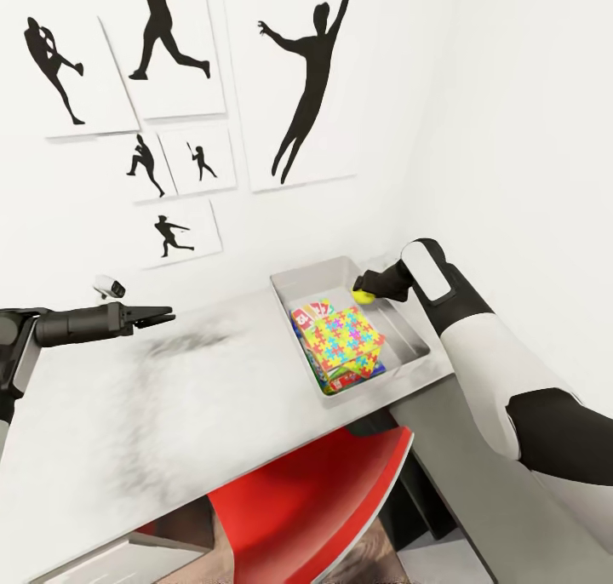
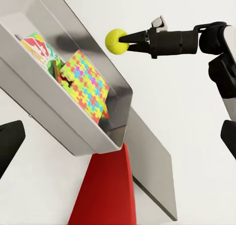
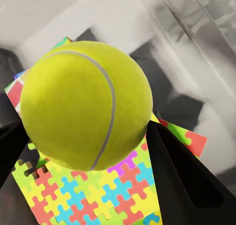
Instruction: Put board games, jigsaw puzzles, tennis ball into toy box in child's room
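Note:
My right gripper (image 1: 366, 289) is shut on the yellow-green tennis ball (image 1: 363, 295) and holds it just above the far right part of the toy box (image 1: 300, 279), a pale grey tray on the table (image 1: 170, 397). In the tray a multicoloured jigsaw puzzle (image 1: 351, 342) lies tilted on top of board games (image 1: 309, 313). The left wrist view shows the tennis ball (image 2: 117, 41) above the toy box (image 2: 64, 122) and the jigsaw puzzle (image 2: 88, 85). The tennis ball (image 3: 83, 97) sits between black fingers (image 3: 182, 176). My left gripper (image 1: 162, 316) hovers open over the table's left, holding nothing.
A red chair (image 1: 315, 499) is tucked under the table's front edge. White walls meet in a corner behind the tray, with black silhouette posters (image 1: 306, 82) on the left wall. A small white object (image 1: 109, 287) sits at the table's back left.

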